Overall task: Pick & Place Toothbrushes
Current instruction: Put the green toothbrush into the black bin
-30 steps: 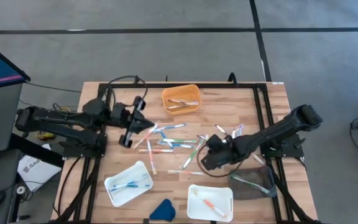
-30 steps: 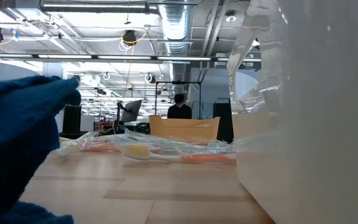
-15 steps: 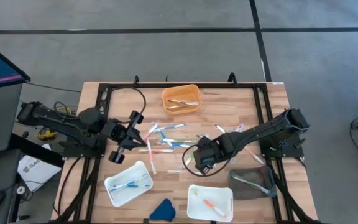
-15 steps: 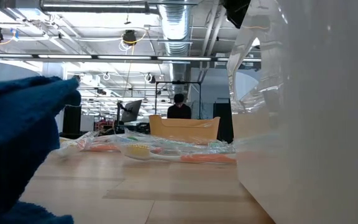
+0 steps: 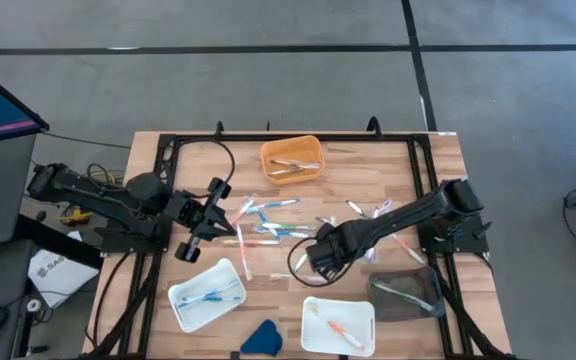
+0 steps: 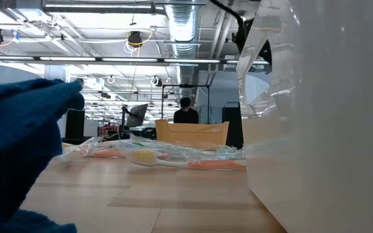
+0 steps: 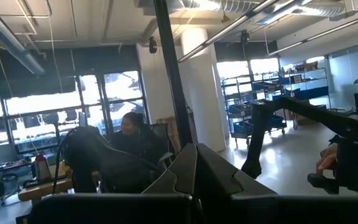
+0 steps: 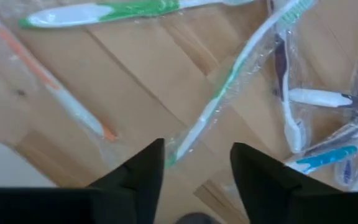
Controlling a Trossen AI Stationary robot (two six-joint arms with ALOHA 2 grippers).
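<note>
Right now my right gripper sits just below the middle of the high frame, over the bare wood at the lower edge of the scattered toothbrushes; from its wrist view the two dark fingers stand apart with a clear gap between them, nothing held, and the tail of a green-and-white toothbrush in its clear wrapper lies on the table right ahead of that gap; another green one lies across the top of that frame, an orange-tipped one to the left, and purple, white and blue ones crowd the right side. My left gripper is at centre-left of the high frame, at the left end of the loose pile; its wrist view looks out into the room, and there the fingers meet in a closed wedge with nothing between them. Most toothbrushes lie loose mid-table; a few sit in the orange tray at upper centre, blue ones in the white tray at lower left, an orange one in the white tray at bottom centre, and one in the dark tray at lower right. Low view: a blue cloth fills the left and a pale tray wall fills the right; wrapped toothbrushes and the orange tray lie between.
</note>
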